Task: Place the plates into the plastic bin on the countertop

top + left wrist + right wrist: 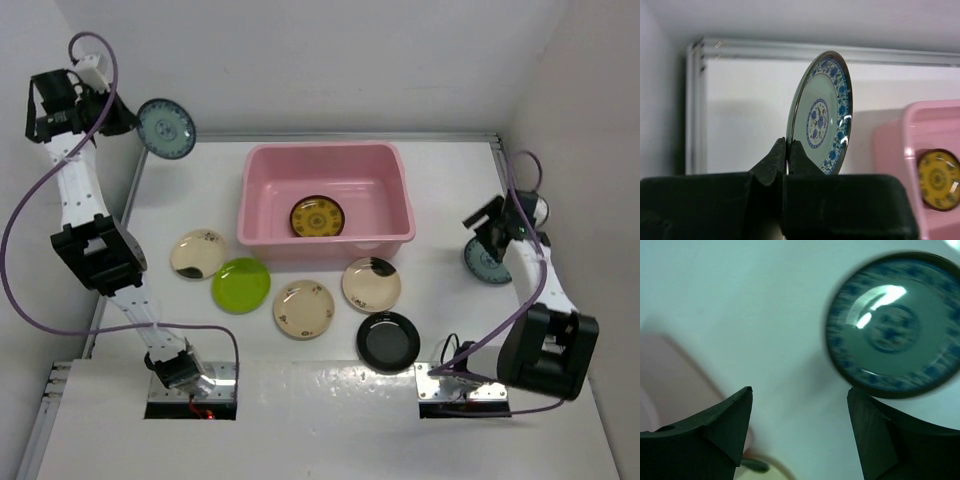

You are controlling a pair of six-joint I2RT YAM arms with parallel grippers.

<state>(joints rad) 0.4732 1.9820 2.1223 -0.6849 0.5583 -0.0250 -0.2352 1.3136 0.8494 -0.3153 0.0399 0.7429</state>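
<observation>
My left gripper (788,145) is shut on the rim of a blue-green patterned plate (821,112), held on edge high at the far left (166,128), left of the pink plastic bin (262,190). A dark-yellow plate (318,216) lies inside the bin. My right gripper (800,392) is open over the countertop, beside a second blue-green plate (892,322) at the right (484,262). Two cream plates with black patches (198,253) (371,284), a lime green one (241,284), a cream one (304,308) and a black one (388,341) lie in front of the bin.
White walls close in the countertop at the back, left and right. The arm bases sit at the near edge (190,385) (465,385). The bin's pink corner (935,150) shows at the right of the left wrist view.
</observation>
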